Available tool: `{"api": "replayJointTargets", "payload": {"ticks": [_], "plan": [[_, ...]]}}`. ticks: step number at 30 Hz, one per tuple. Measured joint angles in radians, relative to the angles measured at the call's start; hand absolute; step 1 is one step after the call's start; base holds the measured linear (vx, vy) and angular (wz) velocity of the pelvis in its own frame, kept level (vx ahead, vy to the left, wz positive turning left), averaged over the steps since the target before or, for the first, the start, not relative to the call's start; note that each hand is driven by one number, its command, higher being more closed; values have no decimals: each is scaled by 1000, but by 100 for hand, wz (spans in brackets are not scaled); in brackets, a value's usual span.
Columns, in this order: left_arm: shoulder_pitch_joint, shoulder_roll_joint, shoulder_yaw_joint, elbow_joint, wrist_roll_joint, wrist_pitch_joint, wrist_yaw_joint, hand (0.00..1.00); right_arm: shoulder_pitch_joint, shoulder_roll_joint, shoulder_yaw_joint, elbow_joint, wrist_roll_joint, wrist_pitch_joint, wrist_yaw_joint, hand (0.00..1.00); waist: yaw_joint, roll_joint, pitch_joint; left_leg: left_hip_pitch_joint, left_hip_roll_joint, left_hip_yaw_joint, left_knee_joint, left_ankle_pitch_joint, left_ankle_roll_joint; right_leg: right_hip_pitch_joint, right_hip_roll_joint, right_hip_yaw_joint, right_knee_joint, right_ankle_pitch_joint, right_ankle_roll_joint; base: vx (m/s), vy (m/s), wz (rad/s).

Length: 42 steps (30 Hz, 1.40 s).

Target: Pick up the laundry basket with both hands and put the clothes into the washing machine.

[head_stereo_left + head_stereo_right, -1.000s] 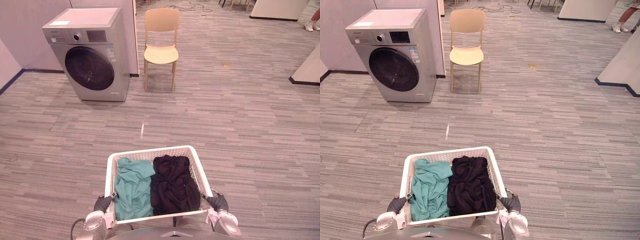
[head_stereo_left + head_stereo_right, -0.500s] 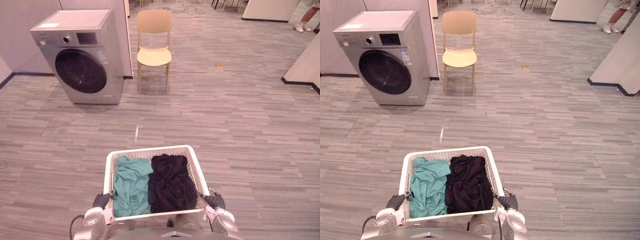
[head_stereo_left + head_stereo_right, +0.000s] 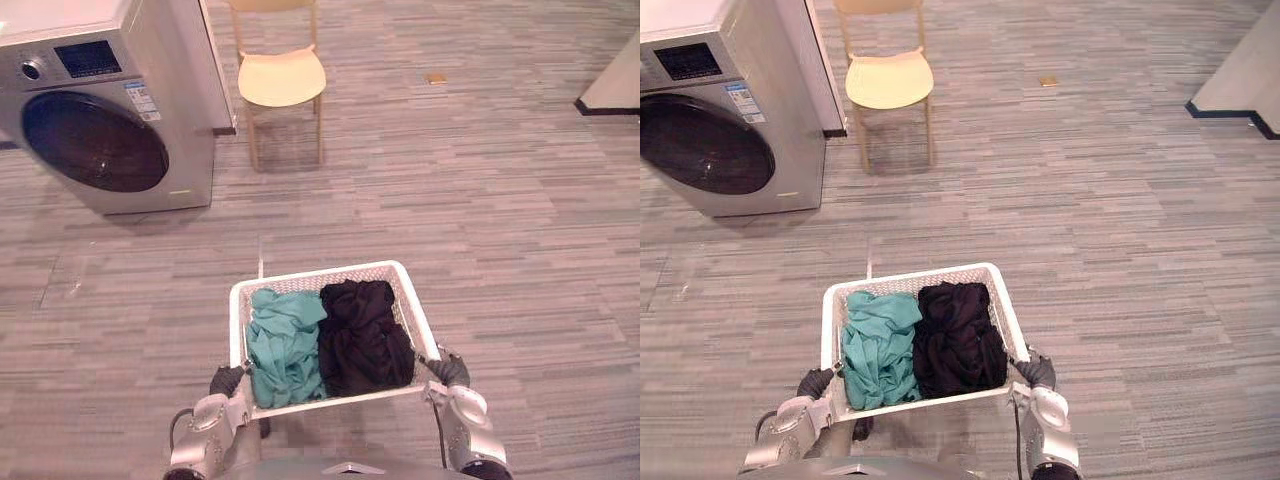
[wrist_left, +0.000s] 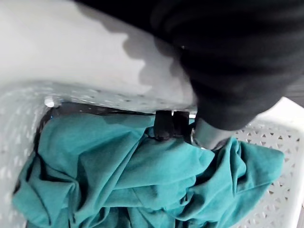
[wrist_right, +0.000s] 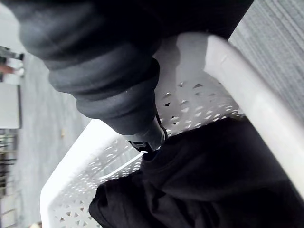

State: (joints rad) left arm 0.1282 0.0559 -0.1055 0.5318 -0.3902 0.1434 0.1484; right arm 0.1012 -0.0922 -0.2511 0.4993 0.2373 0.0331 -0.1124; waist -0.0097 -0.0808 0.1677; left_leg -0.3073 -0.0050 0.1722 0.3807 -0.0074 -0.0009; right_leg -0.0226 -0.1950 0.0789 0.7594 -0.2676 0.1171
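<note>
A silver front-loading washing machine stands at the upper left, door closed, with a pale yellow chair just right of it. At lower centre, the left hand hooks its fingers over the left rim of a white perforated plastic laundry basket, which holds a teal garment beside a black garment. The right hand curls its fingers over the right rim.

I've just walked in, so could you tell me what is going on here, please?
The robot holds a laundry basket in front of it, its left hand and right hand gripping opposite sides. A teal garment and a black garment lie inside. The washing machine stands ahead to the left with its door shut, beside a chair; nothing is loaded yet.
</note>
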Motion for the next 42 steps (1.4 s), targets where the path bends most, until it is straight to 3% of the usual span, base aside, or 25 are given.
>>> {"api": "replayJointTargets", "payload": {"ticks": [1,2,3,4,5,7,8,10,11,14,15,16,17,18,21,24,25,28,30,31,32,37,38,41,42], "plan": [[16,6,1,-1,0,5,2,100,16,5,7,-1,-3,5,8,100,-17,12,18,136,-13,2,-24,-76,17,-51,-9,-3,213,270,-36,742,253,-8],[20,10,0,-1,0,5,2,100,25,5,15,-1,-3,5,17,100,-22,24,29,191,-13,-2,-38,-98,23,-71,-1,-5,295,261,-37,848,257,-14],[13,29,3,-1,0,5,2,100,38,14,24,-2,-3,6,34,100,-25,21,44,292,-11,-8,-68,-115,31,-139,29,-22,431,154,-70,632,117,-8],[5,45,7,-4,-1,2,3,100,49,31,25,-15,1,3,42,100,-30,51,59,374,0,-13,-121,-123,43,-222,65,-78,455,81,-97,619,84,-8],[-3,49,16,-12,-1,-2,2,100,49,39,28,-35,1,-5,46,100,-38,54,61,410,4,-19,-148,-125,46,-263,78,-114,430,55,-105,604,25,14],[-50,60,24,-16,-2,-28,1,100,49,55,35,-95,3,-17,45,100,-63,78,76,478,8,-53,-200,-131,52,-374,93,-188,274,8,-100,675,-45,54],[-80,63,19,-16,-2,-37,0,100,42,54,25,-114,5,-16,43,100,-82,78,81,526,20,-83,-226,-142,50,-402,93,-205,59,21,-81,782,-143,99],[-99,62,3,-16,-1,-36,-4,100,44,56,3,-121,10,-6,40,100,-99,73,79,628,32,-115,-284,-176,5,-384,73,-188,-391,161,-71,777,-226,97],[-83,48,7,-10,-1,-36,-2,100,43,52,3,-121,10,-3,38,100,-99,81,74,680,58,-119,-289,-208,-26,-381,81,-185,-391,349,-109,594,-212,33],[-63,19,29,-11,-1,-35,1,100,18,47,0,-132,7,0,36,100,-75,119,72,617,140,-116,-41,-209,-30,-404,137,-219,-194,165,-172,641,-270,6],[-50,8,35,-13,-1,-26,1,100,27,43,-5,-129,8,19,36,100,-76,143,85,496,223,-118,306,-80,-53,-315,180,-260,-170,81,-202,730,-324,25],[-26,3,36,-13,-1,-24,1,100,35,45,-4,-130,8,23,34,100,-68,150,86,430,261,-119,465,-13,-56,-269,197,-270,-177,56,-216,870,-351,7],[-5,-5,31,-13,-1,-20,1,100,46,38,-3,-131,7,29,34,100,-49,159,92,318,295,-121,732,-7,-47,-176,229,-276,-213,28,-231,826,-265,-5],[25,-26,23,-15,-1,-13,-2,100,60,17,-5,-132,1,31,33,100,-44,146,104,179,267,-107,863,-89,-30,-19,239,-277,-316,7,-233,893,-256,-1],[25,-30,8,-51,-2,-14,-21,100,52,-7,-5,-134,11,9,36,100,-20,123,103,40,197,27,497,-164,-21,136,225,-238,-468,-2,-220,691,-138,-26],[19,-50,8,-49,-12,-11,-26,100,19,-55,4,-126,9,7,36,100,-7,148,82,25,115,16,-143,-53,-66,244,226,-181,-551,-40,-168,577,27,-56],[22,-64,9,-48,-11,-11,-24,100,14,-71,1,-125,7,5,36,100,-2,160,69,9,115,20,-194,-39,-62,281,223,-156,-561,-75,-148,742,182,-68],[33,-58,16,-21,-12,-2,-6,100,32,-54,11,-107,-9,11,36,100,10,99,2,21,41,29,-115,117,26,243,137,-85,-342,-156,-70,686,223,-64],[7,-18,12,-1,-16,8,3,100,38,-8,-1,-78,-9,15,35,100,-12,51,5,88,-7,28,-114,62,46,122,78,-88,-3,-44,-13,736,192,20],[4,13,5,0,-17,12,6,100,54,22,5,-78,-8,20,37,100,-26,36,12,142,-15,15,-140,43,49,47,66,-87,157,8,-23,705,151,19],[11,31,7,0,-17,13,9,100,70,42,8,-79,-9,25,38,100,-24,37,14,211,-12,13,-182,32,46,-4,51,-116,203,-26,-48,571,113,6],[-9,43,5,-38,-17,10,14,100,93,54,11,-158,-7,28,37,100,-32,85,20,362,41,-17,-266,-28,11,-149,18,-224,-106,-67,-51,353,-29,9],[-13,43,1,-49,-17,8,13,100,98,57,5,-187,-6,28,36,100,-37,83,20,364,44,-32,-261,-38,3,-171,8,-215,-202,-36,-42,284,-174,50],[-20,34,-14,-49,-19,-2,12,100,148,78,-11,-286,-9,28,14,100,-49,32,29,401,29,-84,-257,-89,-66,-154,-32,-180,-388,215,-6,258,-261,62],[-8,1,-23,-53,-19,-2,13,100,155,68,-38,-311,-9,28,7,100,-49,63,19,389,69,-90,-260,-94,-79,-147,2,-209,-405,206,-18,245,-321,36]]}}
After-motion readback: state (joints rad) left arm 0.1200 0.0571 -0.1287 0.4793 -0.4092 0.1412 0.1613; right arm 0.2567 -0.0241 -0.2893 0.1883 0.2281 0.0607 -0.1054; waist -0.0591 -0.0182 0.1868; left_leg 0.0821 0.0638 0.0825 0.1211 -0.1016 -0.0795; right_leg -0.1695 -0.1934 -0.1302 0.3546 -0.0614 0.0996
